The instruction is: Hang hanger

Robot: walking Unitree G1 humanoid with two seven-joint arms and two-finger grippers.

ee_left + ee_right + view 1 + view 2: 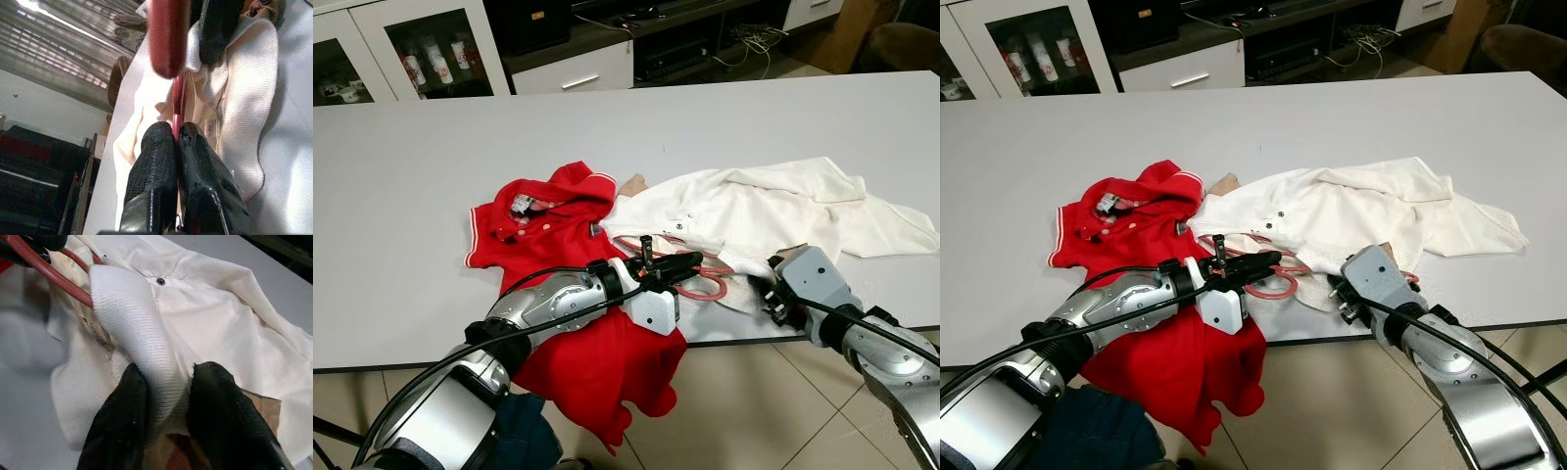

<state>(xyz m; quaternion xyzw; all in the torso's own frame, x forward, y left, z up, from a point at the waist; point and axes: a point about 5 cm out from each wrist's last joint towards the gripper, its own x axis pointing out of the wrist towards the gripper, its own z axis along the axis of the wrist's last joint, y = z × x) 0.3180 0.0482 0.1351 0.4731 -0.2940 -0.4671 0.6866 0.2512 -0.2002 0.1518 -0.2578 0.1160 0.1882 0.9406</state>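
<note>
While the two silver arms reach in over the near edge of the wide white tabletop point(411, 176), two garments lie there side by side: one red polo shirt with white-trimmed collar and sleeve point(543, 211), and one white knit polo shirt point(754, 211) spread to its right. The red shirt's lower part spills off the near edge and hangs toward the tiled floor point(744, 401). A single red-pink looped wire hanger point(705, 284) lies on the tabletop between the two grippers, partly tucked under the hem of the white shirt.

The left gripper point(680, 260) stretches across the red shirt, and its jaws are pinched closed on the thin red bar of the hanger; in the left wrist view the two black fingers point(156, 166) press together with the red rod caught between them, white cloth just beyond. The right gripper point(771, 292) sits at the near edge, at the white shirt's lower border. Its jaws are open around a ribbed white cuff or hem band of that shirt; the right wrist view shows the band folded up between the two black fingers point(122, 416), with one small dark button point(160, 281) on the cloth behind and the hanger's red wire crossing nearby.

Beyond the tabletop stand a white glass-doored cabinet point(401, 49) and one white drawer front point(573, 73), beside a dark shelf unit point(685, 44) with tangled cables.
</note>
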